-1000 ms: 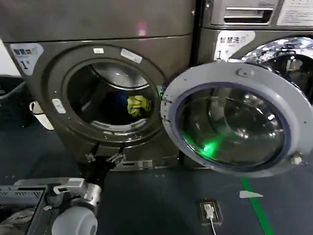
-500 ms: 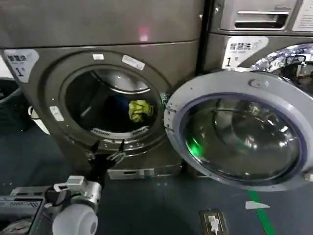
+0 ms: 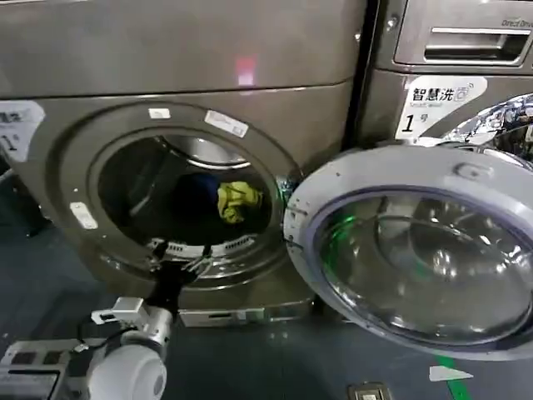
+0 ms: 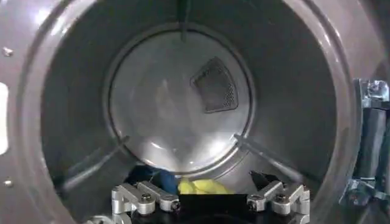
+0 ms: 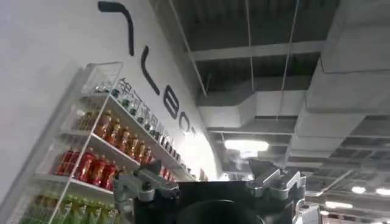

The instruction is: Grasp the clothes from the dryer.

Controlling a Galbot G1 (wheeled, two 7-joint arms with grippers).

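The left arm is reaching forward and up from low on the robot's left, its gripper (image 3: pixel 178 256) (image 4: pixel 210 201) standing with fingers spread wide apart, holding nothing. The right gripper (image 5: pixel 210 182) is pointing upward, fingers likewise spread and holding nothing.

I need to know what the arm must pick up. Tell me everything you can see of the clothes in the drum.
The clothes are a small soft crumpled bundle: a bright yellow-green fabric piece beside a dark blue one, lying loose on the drum floor of the dark bronze-grey front-loading dryer. The left pincer at the porthole's lower rim isn't touching them.
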